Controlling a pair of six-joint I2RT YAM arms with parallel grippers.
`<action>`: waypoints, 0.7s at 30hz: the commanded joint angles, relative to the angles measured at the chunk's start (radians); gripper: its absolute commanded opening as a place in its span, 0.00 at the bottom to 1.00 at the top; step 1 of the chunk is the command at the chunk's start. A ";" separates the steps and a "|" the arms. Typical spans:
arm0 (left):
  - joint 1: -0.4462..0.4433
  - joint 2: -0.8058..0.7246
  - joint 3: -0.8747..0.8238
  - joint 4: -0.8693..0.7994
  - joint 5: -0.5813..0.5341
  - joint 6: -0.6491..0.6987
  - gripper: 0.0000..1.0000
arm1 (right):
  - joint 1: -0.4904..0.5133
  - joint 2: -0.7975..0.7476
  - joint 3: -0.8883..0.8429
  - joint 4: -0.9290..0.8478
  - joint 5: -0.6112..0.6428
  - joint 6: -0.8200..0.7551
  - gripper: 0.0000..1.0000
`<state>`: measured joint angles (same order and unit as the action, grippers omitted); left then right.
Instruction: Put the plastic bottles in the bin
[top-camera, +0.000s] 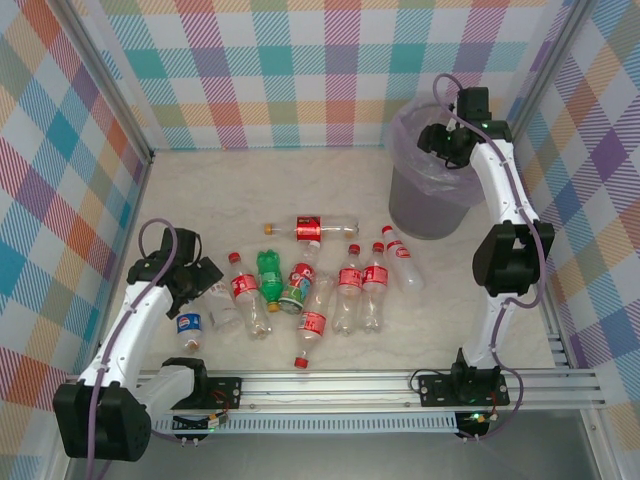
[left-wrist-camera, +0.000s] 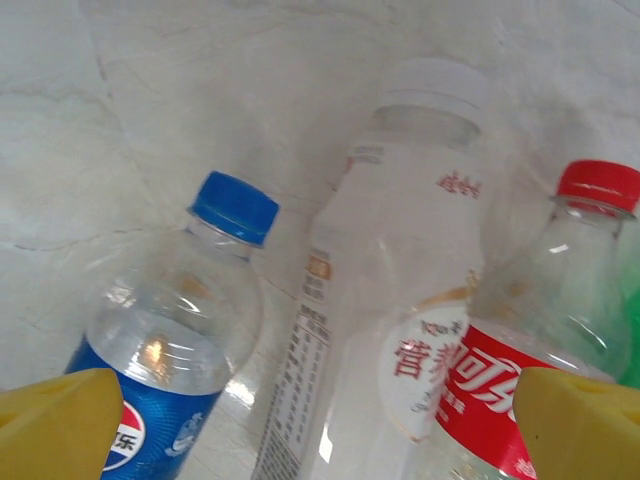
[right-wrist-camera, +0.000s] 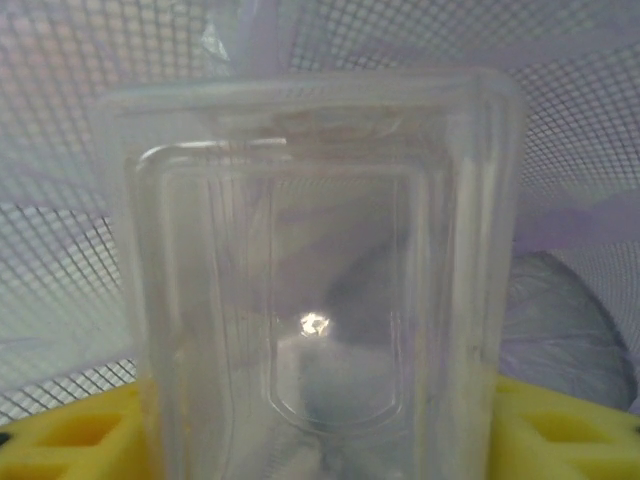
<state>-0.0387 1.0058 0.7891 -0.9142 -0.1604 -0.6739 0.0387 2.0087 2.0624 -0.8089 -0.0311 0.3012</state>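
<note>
Right tool (top-camera: 447, 143) grips a clear plastic container (right-wrist-camera: 320, 250) above the bin (top-camera: 415, 215) (lilac bag (top-camera: 428, 170) lining it). Left tool (left-wrist-camera: 320, 425) hangs open over a blue-capped bottle (left-wrist-camera: 190, 330); the other bottles (top-camera: 330, 290) lie clustered on the counter (top-camera: 200, 200).

We log the left arm bent low, the left gripper (top-camera: 200, 283) (left-wrist-camera: 320, 430) pointing down, its fingers (left-wrist-camera: 60, 425) spread wide. The right arm reaches far forward with its elbow raised. The right gripper (top-camera: 445, 140) (right-wrist-camera: 320, 440) clamps a clear container (right-wrist-camera: 320, 260).

Top view looks down on the table (top-camera: 200, 200); wrist views sit close over bottles (left-wrist-camera: 390, 300) and bin (top-camera: 430, 210).
</note>
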 joint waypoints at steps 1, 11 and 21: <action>0.045 -0.044 -0.037 -0.006 -0.054 -0.046 1.00 | 0.000 -0.009 0.007 0.005 -0.006 -0.031 0.77; 0.182 -0.141 -0.211 0.073 0.113 -0.203 1.00 | 0.000 -0.131 0.026 -0.085 -0.006 -0.020 0.96; 0.183 -0.118 -0.284 0.092 0.123 -0.198 1.00 | 0.001 -0.308 -0.106 -0.064 -0.056 0.010 0.98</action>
<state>0.1337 0.8764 0.5331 -0.8444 -0.0631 -0.8532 0.0387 1.7332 1.9911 -0.8745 -0.0479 0.2855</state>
